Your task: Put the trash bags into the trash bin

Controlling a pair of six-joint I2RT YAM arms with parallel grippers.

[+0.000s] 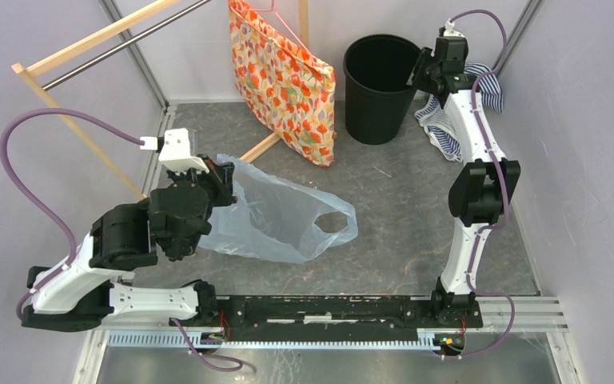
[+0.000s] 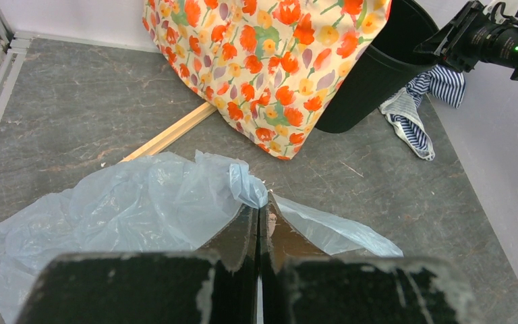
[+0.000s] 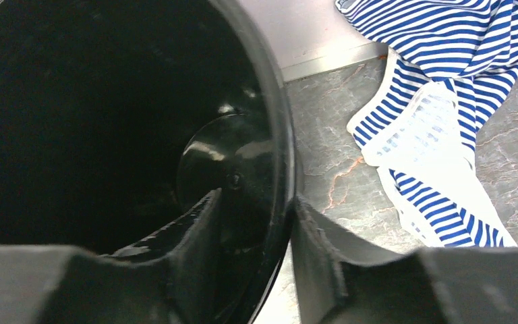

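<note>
Bag [image 1: 280,216]: one thin, crinkly, see-through pale-blue plastic bag hung wrinkled from the left gripper above the grey table [image 1: 416,200], left of centre. A handle hole gaped at its right end. One edge was bunched into a small raised peak [image 2: 246,185].

Bin [image 1: 377,112]: a round black plastic bin stood upright at the far side of the table, mouth up, with smooth walls narrowing toward the base and a rolled rim [image 3: 280,135]. Its glossy inner base was visible. Bag and bin were well apart.

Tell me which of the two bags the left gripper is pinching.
The translucent pale-blue plastic bag, hanging crumpled; the orange floral fabric bag hangs from the rack, untouched.
</note>
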